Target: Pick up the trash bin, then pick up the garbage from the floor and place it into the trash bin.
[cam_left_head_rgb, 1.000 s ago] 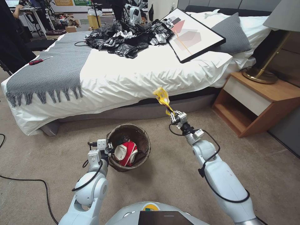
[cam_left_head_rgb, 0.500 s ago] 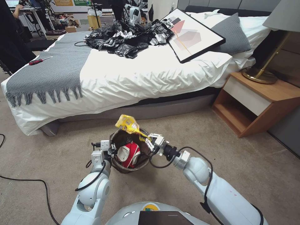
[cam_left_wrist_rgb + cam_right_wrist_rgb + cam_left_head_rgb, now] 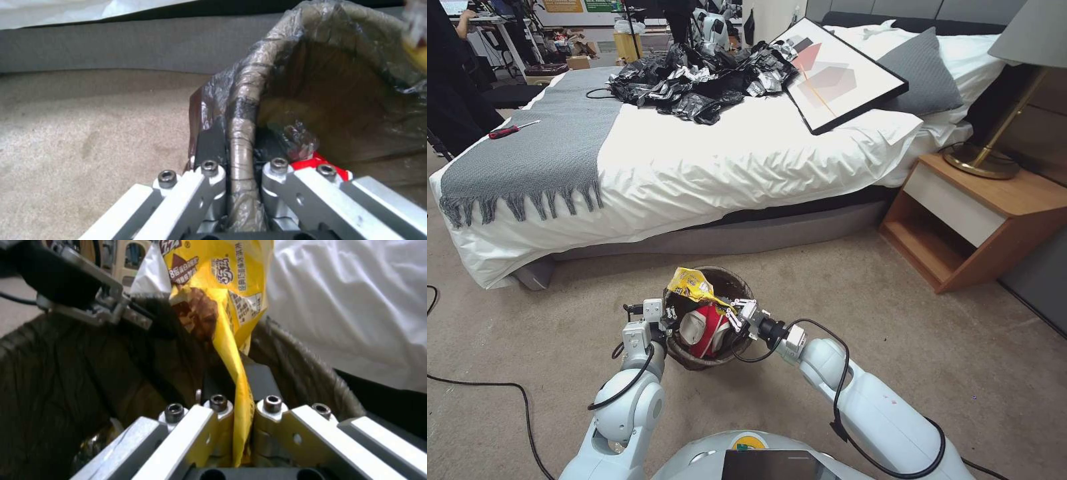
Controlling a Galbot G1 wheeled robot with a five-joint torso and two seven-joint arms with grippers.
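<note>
Room: a bed (image 3: 707, 160) fills the space beyond the trash bin, its white duvet hanging toward the floor and a grey fringed throw (image 3: 527, 157) across its foot.
Floor: beige-tan short-pile carpet (image 3: 947, 347) runs from under the bed past the bin and around my base; a black cable (image 3: 487, 385) lies on it to my left of the bin.
On the bed: a heap of black-and-silver bags (image 3: 700, 83), a framed picture (image 3: 837, 73) leaning by a grey pillow (image 3: 924, 73), and a red-handled screwdriver (image 3: 510, 130) on the throw.
Nightstand: a wooden one (image 3: 974, 220) stands to my right of the bin, against the head of the bed, with a brass lamp base (image 3: 980, 160) on top.
Trash bin: the trash bin (image 3: 684, 350) with its brown liner is in front of the bed, just ahead of my base; whether it rests on the carpet I cannot tell.
Left gripper: my left gripper (image 3: 240, 166) pinches the bin's lined rim, one finger inside and one outside.
In the bin: a crushed red-and-white paper cup (image 3: 704, 330).
Right gripper: my right gripper (image 3: 735, 313) is over the bin's mouth, jaws closed tight on the lower end of a yellow snack wrapper (image 3: 222, 300).
Wrapper: it sticks up over the bin's far rim, toward the bed.
</note>
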